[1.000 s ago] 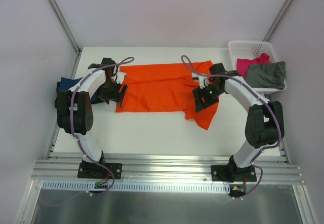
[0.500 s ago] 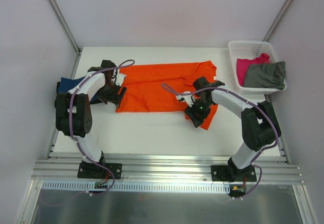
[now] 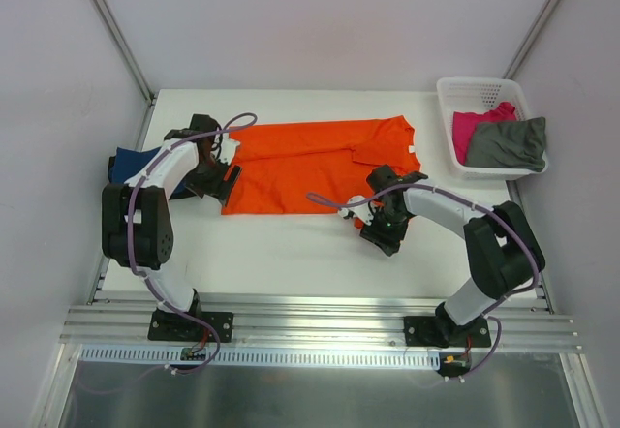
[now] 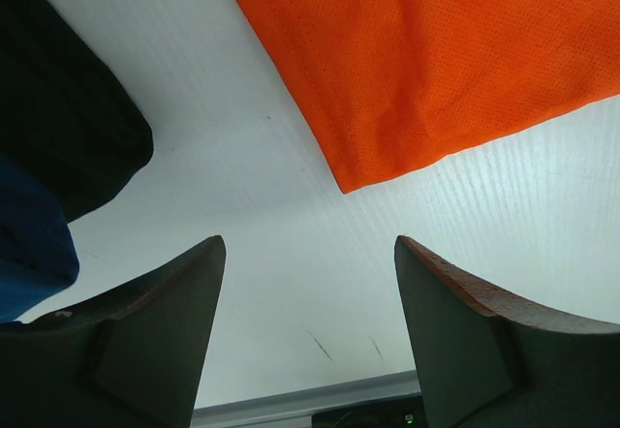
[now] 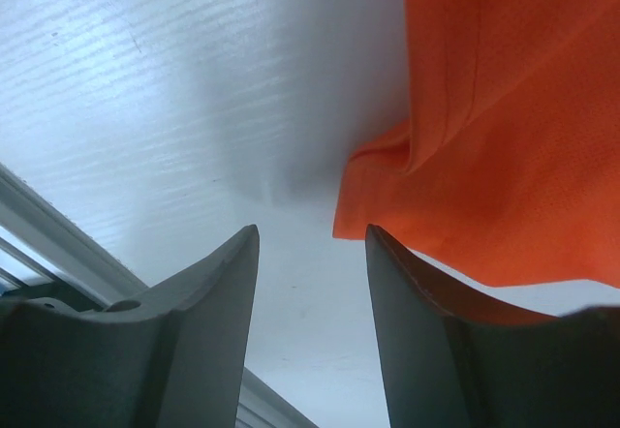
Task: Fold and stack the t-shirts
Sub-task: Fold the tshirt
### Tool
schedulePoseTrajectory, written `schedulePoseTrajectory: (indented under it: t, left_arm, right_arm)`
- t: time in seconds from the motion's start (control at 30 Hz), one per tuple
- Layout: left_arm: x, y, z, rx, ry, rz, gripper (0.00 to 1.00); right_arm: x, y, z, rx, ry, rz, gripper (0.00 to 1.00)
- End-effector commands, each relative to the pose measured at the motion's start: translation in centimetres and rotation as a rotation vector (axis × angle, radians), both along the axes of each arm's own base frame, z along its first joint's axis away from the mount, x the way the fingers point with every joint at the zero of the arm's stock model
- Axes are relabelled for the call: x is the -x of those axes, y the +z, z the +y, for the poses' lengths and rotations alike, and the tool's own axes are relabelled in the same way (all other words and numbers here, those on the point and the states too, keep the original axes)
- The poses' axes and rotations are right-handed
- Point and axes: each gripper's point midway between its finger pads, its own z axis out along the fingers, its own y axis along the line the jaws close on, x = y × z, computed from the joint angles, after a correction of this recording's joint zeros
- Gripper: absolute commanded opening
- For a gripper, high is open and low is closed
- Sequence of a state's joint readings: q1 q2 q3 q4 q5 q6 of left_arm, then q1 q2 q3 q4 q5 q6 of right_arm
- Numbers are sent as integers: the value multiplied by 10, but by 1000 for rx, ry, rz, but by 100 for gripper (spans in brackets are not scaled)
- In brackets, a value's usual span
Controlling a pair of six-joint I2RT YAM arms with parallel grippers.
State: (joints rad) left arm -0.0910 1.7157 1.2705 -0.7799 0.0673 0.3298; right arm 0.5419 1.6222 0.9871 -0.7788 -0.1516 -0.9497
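Left pincer: open. My two fingers stand apart and only bench shows between them. The near left corner of the orange shirt lies just ahead of the gap, clear of both fingers. The navy shirt lies to the left of that finger, partly in shadow.

Right pincer: open, gripping nothing. It is held low over the bench at the near right end of the orange shirt. A folded hem corner lies just ahead of the gap, on the side of the right finger. I cannot tell whether the cloth touches that finger.

Orange shirt: spread on the middle of the bench, lengthwise from left to right, with one flap running toward the near side at its right end.

Navy shirt: at the left edge of the bench, partly hidden by my left arm.

Pink shirt and grey shirt: in the basket at the far right corner. The grey shirt lies over the pink shirt.
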Motion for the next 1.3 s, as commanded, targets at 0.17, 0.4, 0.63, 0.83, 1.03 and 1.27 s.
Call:
schedulePoseTrajectory:
  t: [0.17,0.4,0.63,0.83,1.03,1.27]
  left_arm:
    - [-9,22,-6,27,0,-64,72]
    - [-6,26,-6,35,23,-66,72]
    - [-6,28,-5,27,27,-71,72]
    - [-9,31,-7,41,39,-77,72]
    - [-9,32,-6,37,38,-76,72]
    - [11,23,5,6,19,-49,72]
  right_arm:
    - [-12,10,-6,13,59,-92,51]
    - [-8,-3,-9,30,84,-64,46]
    - [3,-13,-19,67,107,-24,43]
    - [7,-19,-22,71,114,-17,35]
    - [-3,-24,-20,96,105,-21,1]
    - [-37,15,-4,61,90,-121,1]
